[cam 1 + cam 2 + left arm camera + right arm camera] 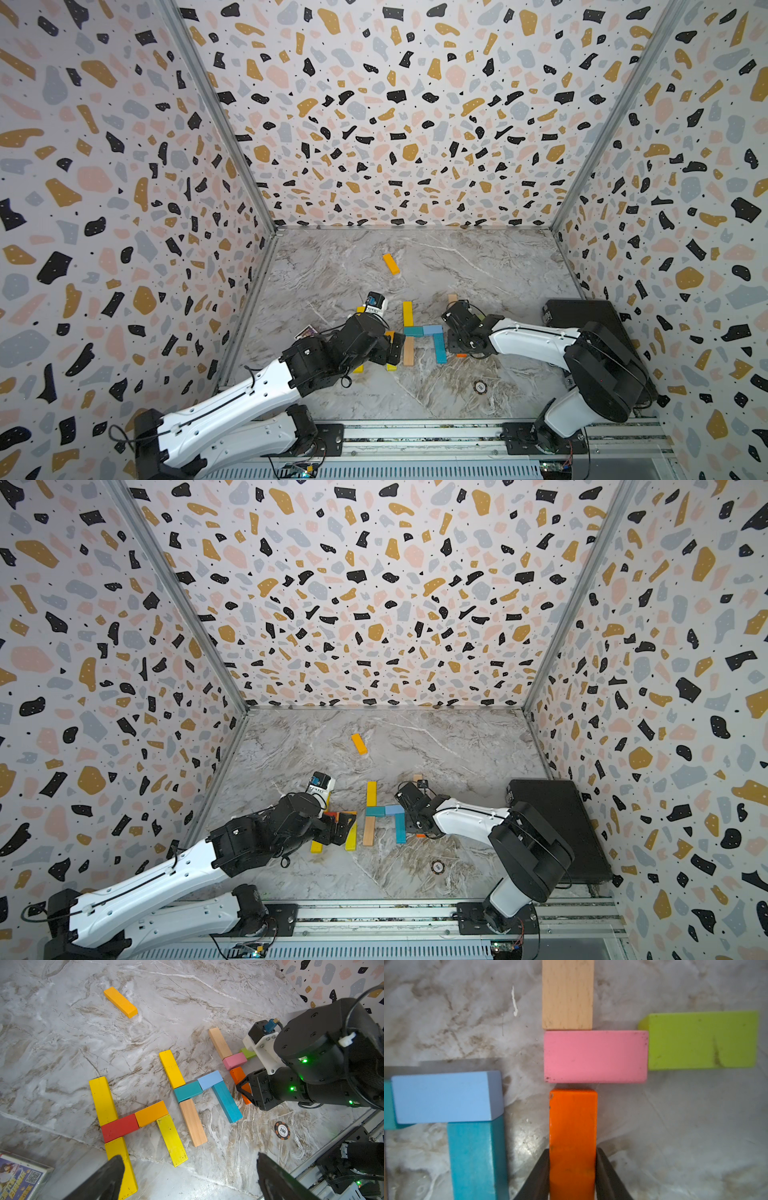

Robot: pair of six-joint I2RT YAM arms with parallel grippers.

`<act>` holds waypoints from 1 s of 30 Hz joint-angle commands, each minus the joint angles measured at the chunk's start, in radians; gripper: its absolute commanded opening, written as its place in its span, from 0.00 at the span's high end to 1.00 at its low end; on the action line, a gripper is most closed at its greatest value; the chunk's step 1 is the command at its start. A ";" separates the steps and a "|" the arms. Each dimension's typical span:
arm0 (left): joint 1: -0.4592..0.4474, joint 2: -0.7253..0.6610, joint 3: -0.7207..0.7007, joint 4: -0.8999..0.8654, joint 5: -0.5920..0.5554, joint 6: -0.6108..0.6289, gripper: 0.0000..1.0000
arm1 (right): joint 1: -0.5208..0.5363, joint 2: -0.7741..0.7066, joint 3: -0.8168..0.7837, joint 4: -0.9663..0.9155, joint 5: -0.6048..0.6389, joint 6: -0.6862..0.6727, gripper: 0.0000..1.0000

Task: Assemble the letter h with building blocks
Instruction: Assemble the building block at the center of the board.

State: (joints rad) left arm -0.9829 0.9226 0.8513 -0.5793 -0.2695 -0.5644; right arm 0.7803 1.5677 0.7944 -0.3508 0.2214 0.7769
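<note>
Right hand (573,1154): closed on the two sides of a long orange wooden bar (573,1122), which seems to lie flat on the grey marbled desk (675,1136).
Left hand (189,1158): spread wide, holding nothing, hovering by a yellow-and-red letter (119,1127).
Bar's place: lower middle of both top views, right of the teal-and-blue letter (188,1091). Its far end stops just short of a short pink block (596,1056), which touches a plain wooden bar (568,995) and a lime-green block (702,1041).
Risk: a forward push could knock the pink block out of line. A sticky release could skew the orange bar. The long teal bar (477,1159) lies near one jaw.
Containers: none open. A flat black case (582,324) at the right edge shows no contents.
</note>
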 commanded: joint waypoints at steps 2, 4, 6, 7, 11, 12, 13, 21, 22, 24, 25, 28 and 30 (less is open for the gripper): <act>0.006 0.002 0.034 0.007 0.009 -0.001 0.01 | -0.004 0.003 0.024 -0.018 0.009 -0.012 0.62; 0.006 0.002 0.033 0.006 0.008 0.000 0.01 | -0.004 0.003 0.022 -0.013 0.004 -0.013 0.61; 0.006 0.003 0.032 0.007 0.009 -0.001 0.01 | -0.004 0.005 0.022 -0.010 0.003 -0.014 0.61; 0.007 0.003 0.031 0.007 0.009 0.000 0.01 | -0.004 0.008 0.023 -0.011 0.006 -0.014 0.60; 0.007 0.003 0.030 0.007 0.010 -0.001 0.01 | -0.006 0.012 0.025 -0.009 0.004 -0.014 0.59; 0.008 0.003 0.028 0.008 0.009 -0.001 0.01 | -0.006 0.014 0.025 -0.007 0.004 -0.013 0.59; 0.009 0.003 0.026 0.010 0.009 0.000 0.01 | -0.007 0.016 0.025 -0.005 0.002 -0.013 0.59; 0.010 0.004 0.023 0.010 0.010 -0.002 0.01 | -0.007 0.031 0.036 -0.003 -0.004 -0.019 0.62; 0.011 0.006 0.023 0.010 0.012 -0.002 0.01 | -0.009 0.031 0.036 -0.002 -0.002 -0.018 0.62; 0.010 0.006 0.022 0.012 0.016 -0.003 0.01 | -0.010 0.029 0.036 -0.006 0.004 -0.017 0.61; 0.010 0.007 0.024 0.012 0.016 -0.002 0.01 | -0.011 0.028 0.035 -0.005 0.002 -0.017 0.61; 0.012 0.010 0.023 0.012 0.017 -0.002 0.01 | -0.013 0.026 0.032 -0.005 0.010 -0.013 0.61; 0.012 0.011 0.023 0.014 0.019 -0.002 0.01 | -0.017 0.029 0.035 -0.008 0.008 -0.013 0.62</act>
State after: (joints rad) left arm -0.9760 0.9298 0.8513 -0.5789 -0.2619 -0.5644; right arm 0.7708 1.5867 0.8089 -0.3325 0.2218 0.7628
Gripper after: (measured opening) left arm 0.988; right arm 0.385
